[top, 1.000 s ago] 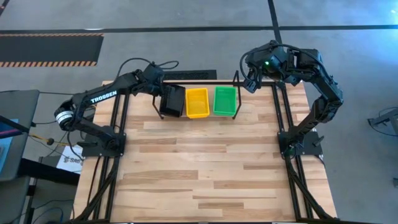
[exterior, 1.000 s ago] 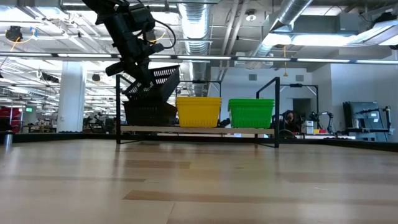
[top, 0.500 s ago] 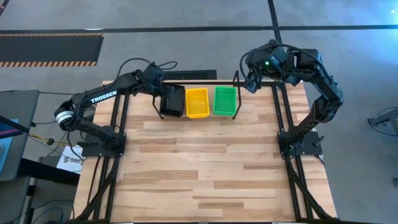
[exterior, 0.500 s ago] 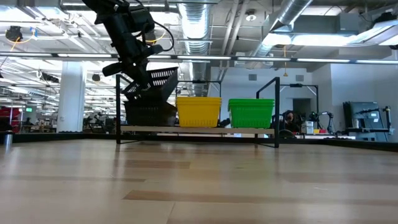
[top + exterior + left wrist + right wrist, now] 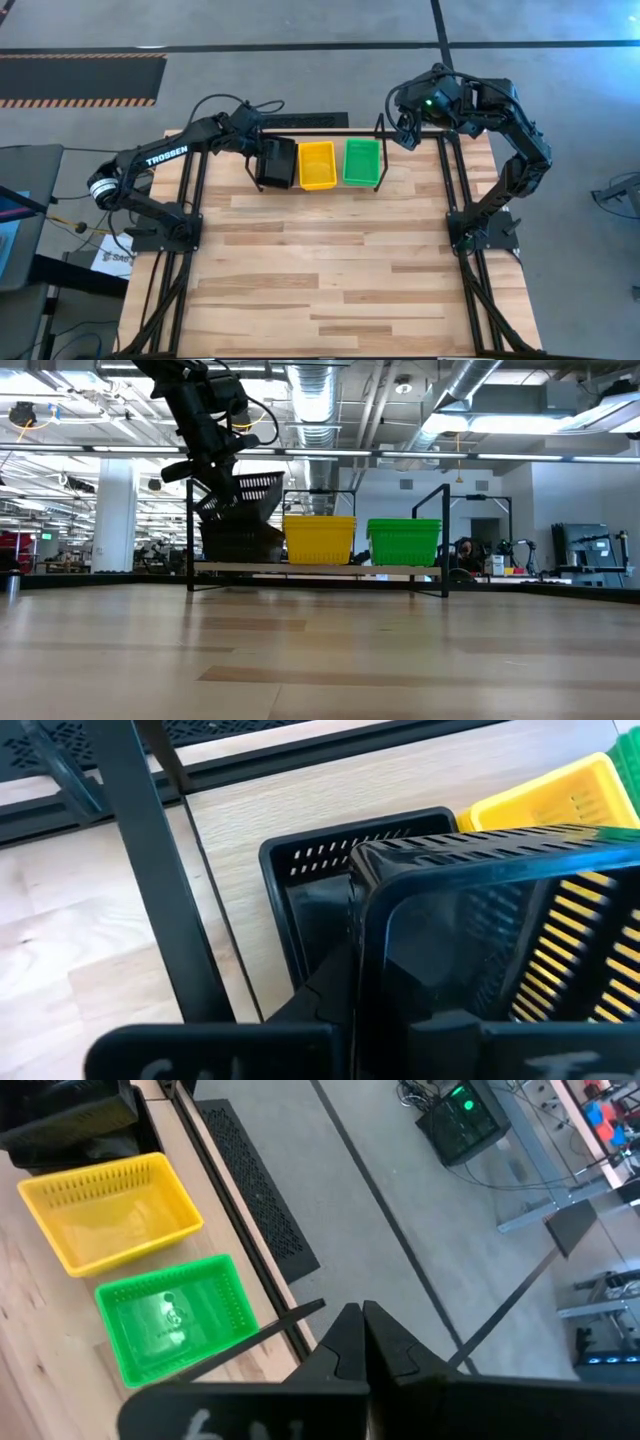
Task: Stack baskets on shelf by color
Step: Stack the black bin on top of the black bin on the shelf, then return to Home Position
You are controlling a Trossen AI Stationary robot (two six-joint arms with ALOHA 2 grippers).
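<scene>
My left gripper point(image 5: 258, 157) is at the shelf's left end, shut on a black basket point(image 5: 245, 494) that hangs tilted over another black basket point(image 5: 238, 542) standing on the shelf's pale board point(image 5: 320, 568). In the left wrist view the held basket point(image 5: 480, 920) fills much of the picture's right half, with the lower basket's rim point(image 5: 350, 832) behind it. A yellow basket point(image 5: 317, 164) stands in the middle of the shelf and a green one point(image 5: 361, 162) on its right. My right gripper point(image 5: 405, 131) hovers shut beyond the shelf's right end and touches nothing. My left gripper point(image 5: 360, 995) holds the black basket by its short end wall point(image 5: 362, 920), with one finger outside and one seemingly inside. It comes slanting down from the table's left. The basket is lifted and tilted; its low end point(image 5: 215, 510) is just above the lower basket.
The shelf's black tube posts point(image 5: 190, 530) point(image 5: 444, 540) stand at both ends, close to the held basket. The large black frame rails point(image 5: 195, 190) point(image 5: 452, 190) run along the table's sides. Bare wooden tabletop point(image 5: 330, 270) stretches in front of the shelf.
My left gripper has sunk a little, bringing the tilted black basket slightly lower toward the black basket on the shelf. The basket keeps its tilt.
</scene>
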